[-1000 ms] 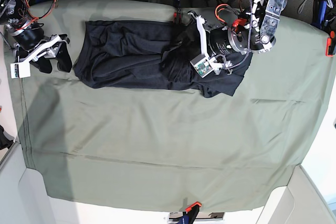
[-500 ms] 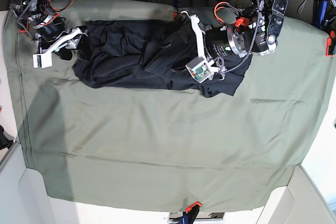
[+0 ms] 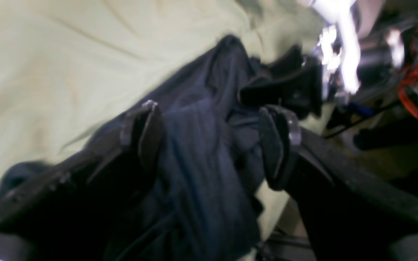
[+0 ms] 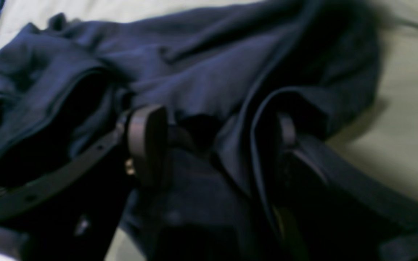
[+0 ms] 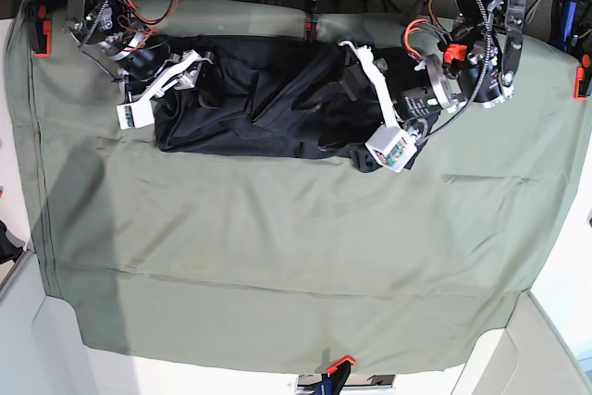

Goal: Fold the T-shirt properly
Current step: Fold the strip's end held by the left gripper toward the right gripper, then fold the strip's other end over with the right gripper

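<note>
The dark navy T-shirt (image 5: 259, 108) lies bunched in a wrinkled strip across the back of the sage-green cloth (image 5: 277, 247). My left gripper (image 5: 335, 80) is raised over the shirt's right part. In the left wrist view it (image 3: 210, 145) is open, with folds of the shirt (image 3: 201, 174) between its fingers (image 3: 147, 134). My right gripper (image 5: 199, 82) is at the shirt's left end. In the right wrist view it (image 4: 216, 141) is open, with shirt fabric (image 4: 201, 83) between the jaws and a hemmed fold draped over one finger (image 4: 285, 130).
The green cloth covers the whole table and hangs to its edges. Red clamps hold it at the front edge (image 5: 338, 363), the back left (image 5: 37, 30), the back middle (image 5: 312, 25) and the right (image 5: 583, 76). Cables and arm bases stand along the back.
My right arm has swung from the table's left edge onto the shirt's left end, which has shifted right. My left arm's wrist has moved right and up over the shirt.
</note>
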`<action>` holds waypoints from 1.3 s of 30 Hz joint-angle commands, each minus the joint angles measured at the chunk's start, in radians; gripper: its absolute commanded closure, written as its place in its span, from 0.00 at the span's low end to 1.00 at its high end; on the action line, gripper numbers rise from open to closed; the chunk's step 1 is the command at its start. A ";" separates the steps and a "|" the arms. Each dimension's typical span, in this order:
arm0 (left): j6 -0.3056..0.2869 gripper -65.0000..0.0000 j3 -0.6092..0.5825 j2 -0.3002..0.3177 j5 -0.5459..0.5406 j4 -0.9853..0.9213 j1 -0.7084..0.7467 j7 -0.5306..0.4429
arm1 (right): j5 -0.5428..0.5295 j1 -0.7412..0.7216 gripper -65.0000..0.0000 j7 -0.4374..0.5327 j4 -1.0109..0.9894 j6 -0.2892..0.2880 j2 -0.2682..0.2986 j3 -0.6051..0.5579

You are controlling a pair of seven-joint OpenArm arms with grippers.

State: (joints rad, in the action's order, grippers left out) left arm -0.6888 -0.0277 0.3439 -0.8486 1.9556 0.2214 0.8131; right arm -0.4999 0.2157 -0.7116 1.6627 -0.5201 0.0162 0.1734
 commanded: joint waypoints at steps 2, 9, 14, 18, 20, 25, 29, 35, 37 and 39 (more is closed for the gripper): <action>-0.009 0.33 0.042 0.006 -0.043 0.016 -0.008 0.001 | -0.002 -0.004 0.41 -0.011 0.010 -0.007 -0.003 -0.004; -0.009 0.33 0.143 0.006 -0.047 0.016 -0.008 0.001 | 0.094 -0.005 0.94 0.008 0.011 -0.006 0.001 -0.002; -0.009 0.33 0.245 0.006 -0.071 0.016 -0.008 0.005 | 0.198 -0.039 1.00 0.023 0.011 -0.006 0.035 0.028; -0.009 0.33 0.325 0.009 -0.077 0.016 -0.005 0.049 | 0.216 -0.072 1.00 0.047 0.011 0.000 0.108 0.111; -0.009 0.33 0.352 0.023 -0.083 0.016 0.000 0.055 | 0.212 -0.083 1.00 0.055 0.011 0.000 0.151 0.164; -0.009 0.33 0.381 0.052 -0.098 0.016 0.014 0.056 | 0.151 -0.091 1.00 0.056 0.011 0.000 0.246 0.286; -0.009 0.33 0.381 0.052 -0.098 0.015 0.014 0.057 | -0.002 -0.091 1.00 0.016 0.014 -0.001 0.282 0.347; -0.009 0.33 0.381 0.053 -0.090 0.008 0.015 0.060 | -0.217 -0.069 1.00 -0.074 0.127 -0.041 0.183 0.348; -0.009 0.33 0.381 0.058 -0.086 -0.001 0.015 0.063 | -0.233 -0.045 1.00 -0.079 0.202 -0.045 0.113 0.328; -0.009 0.33 0.381 0.066 -0.087 -0.013 0.015 0.064 | -0.233 -0.016 1.00 -0.083 0.277 -0.045 0.045 0.290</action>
State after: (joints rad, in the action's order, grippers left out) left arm -0.6891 0.3470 0.3943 -0.9169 1.9301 0.2447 0.8951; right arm -0.7071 0.2089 -0.8196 1.9217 -0.5568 0.0525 0.4599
